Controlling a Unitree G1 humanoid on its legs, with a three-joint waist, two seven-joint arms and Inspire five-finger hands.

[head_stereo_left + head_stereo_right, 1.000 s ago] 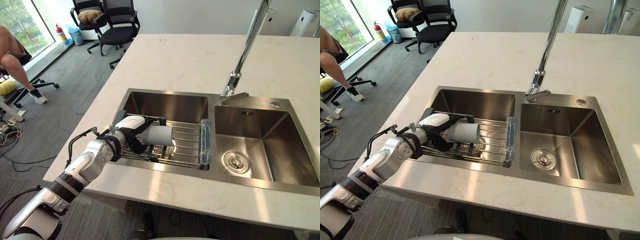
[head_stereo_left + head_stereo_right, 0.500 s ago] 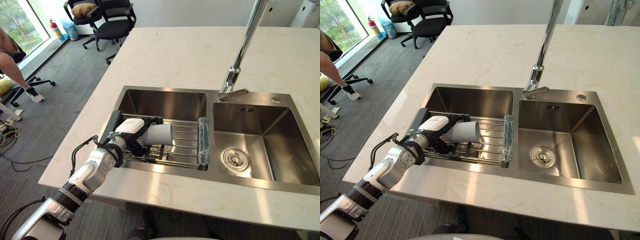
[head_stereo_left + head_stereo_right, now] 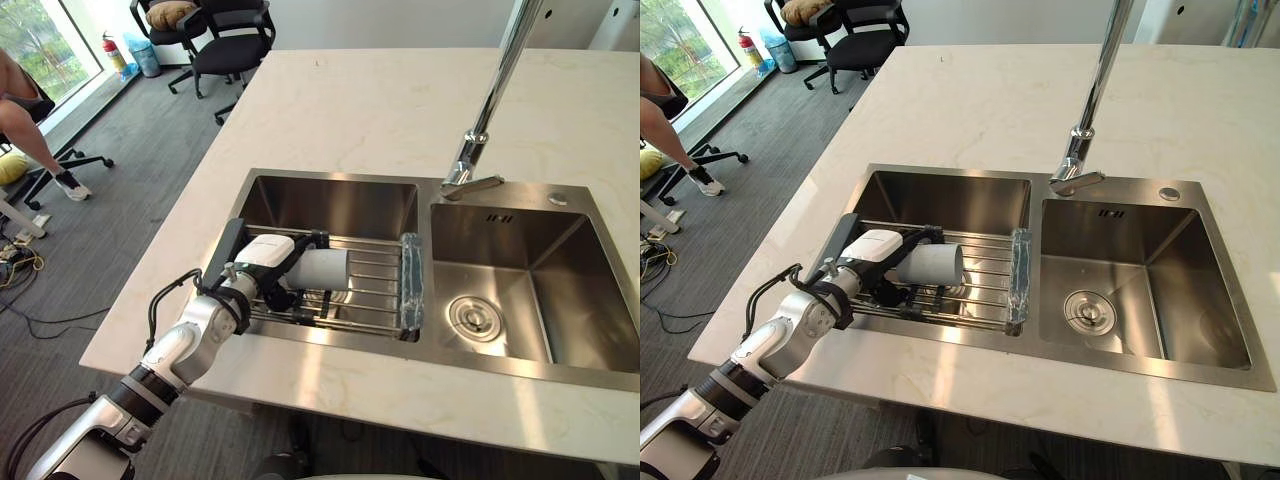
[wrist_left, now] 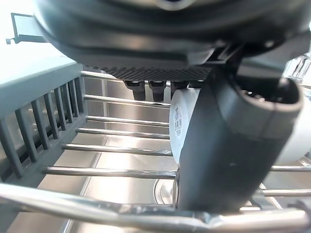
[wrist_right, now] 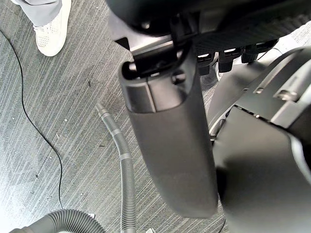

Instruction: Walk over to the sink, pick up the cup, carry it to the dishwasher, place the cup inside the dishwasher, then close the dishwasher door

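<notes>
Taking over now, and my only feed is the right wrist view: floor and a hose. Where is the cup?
Observer: The cup is on its side over the wire rack in the sink's left basin.
Operator: Does a hand have it?
Observer: Not yet. The left hand is at its near end, with the thumb and fingers still open round it in the left wrist view.
Operator: What is in the right basin?
Observer: A round drain in its floor.

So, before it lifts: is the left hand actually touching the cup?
Not clearly. The left wrist view shows the left hand with its thumb open in front of the white side of the cup, not pressed on it.
</notes>
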